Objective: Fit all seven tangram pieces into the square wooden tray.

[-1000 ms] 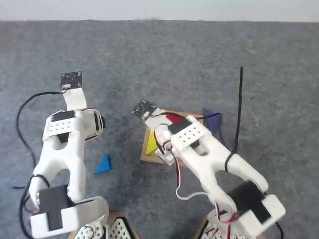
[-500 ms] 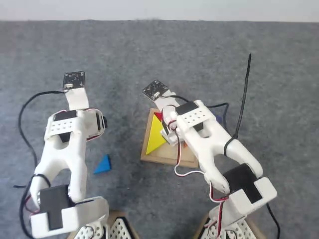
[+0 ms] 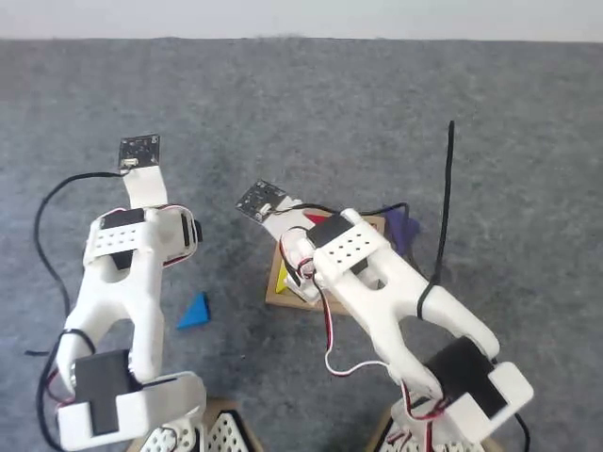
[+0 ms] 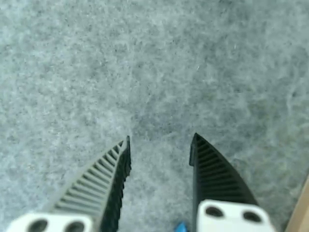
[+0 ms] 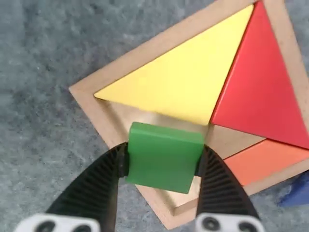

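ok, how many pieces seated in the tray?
3: yellow triangle, red triangle touching it, orange piece next to the red. Green square held in right tool, unseated; more may be hidden.

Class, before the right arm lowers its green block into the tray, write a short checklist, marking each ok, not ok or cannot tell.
1. Green block clamped in right gripper: ok.
2. Block over bare tray floor: ok.
3. Block turned to match the gap: cannot tell.
4. Yellow triangle and red triangle seated flat: ok.
5. Left gripper clear of tray: ok.
6. No pieces on carpet: not ok, blue triangle.
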Controlling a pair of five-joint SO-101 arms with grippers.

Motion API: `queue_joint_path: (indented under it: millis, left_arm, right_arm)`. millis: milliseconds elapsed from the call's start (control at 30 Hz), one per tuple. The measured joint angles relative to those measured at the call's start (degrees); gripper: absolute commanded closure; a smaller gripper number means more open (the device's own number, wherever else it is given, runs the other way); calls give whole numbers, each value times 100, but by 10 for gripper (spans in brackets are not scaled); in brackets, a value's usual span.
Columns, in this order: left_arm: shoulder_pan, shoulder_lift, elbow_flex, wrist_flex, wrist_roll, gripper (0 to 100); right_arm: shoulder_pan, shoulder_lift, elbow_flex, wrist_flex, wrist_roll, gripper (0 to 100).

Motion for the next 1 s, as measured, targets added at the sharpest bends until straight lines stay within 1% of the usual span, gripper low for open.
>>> queue_joint_path:
  millis: [100,167,233,367,433,700,800,900,1000]
  left_arm:
    - [0,0,0,0,0,801]
    - [0,0,0,0,0,801]
    - [0,0,0,0,0,801]
    - [0,0,0,0,0,801]
    - [0,0,0,0,0,801]
    - [0,0,0,0,0,801]
    - [0,0,0,0,0,801]
    - [0,0,0,0,0,801]
    - [0,0,0,0,0,801]
  right_arm:
    - [79,44,0,0,35,892]
    - [132,123,0,0,211,884]
    - [132,193,0,0,290,835]
    - [132,229,0,0,325,699]
    - [132,229,0,0,334,665]
    - [132,229,0,-18,369,670]
    - [202,-123,0,-18,369,670]
    - [615,-879,9,62,360,670]
    - [1266,-1846,273,193,44,671]
